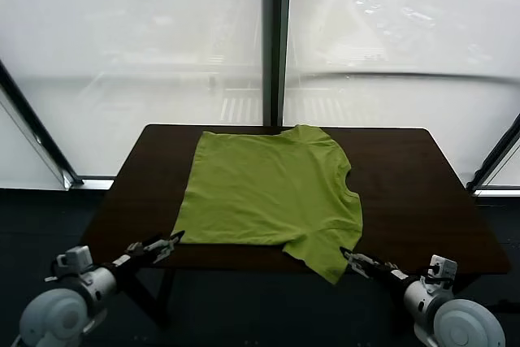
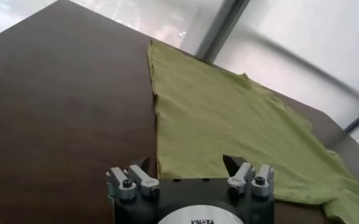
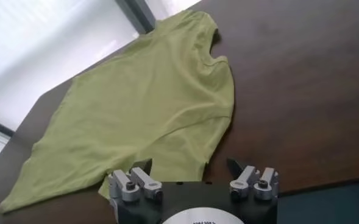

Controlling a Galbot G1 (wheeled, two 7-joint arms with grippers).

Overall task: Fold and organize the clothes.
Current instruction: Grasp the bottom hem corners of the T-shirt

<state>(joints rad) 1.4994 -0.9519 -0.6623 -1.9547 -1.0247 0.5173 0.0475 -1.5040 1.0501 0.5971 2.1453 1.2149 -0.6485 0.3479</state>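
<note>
One lime-green T-shirt (image 1: 272, 193) lies spread flat on the dark brown tabletop (image 1: 406, 193), plain side up, its round neck toward the right gripper's side and its straight hem toward the left gripper's side. The cloth looks smooth with faint creases, and one short sleeve hangs over the near edge. The left gripper (image 1: 166, 244) sits just before the hem's near corner, jaws spread and empty. The right gripper (image 1: 357, 261) sits by the drooping sleeve, jaws wide apart, seemingly not touching it.
</note>
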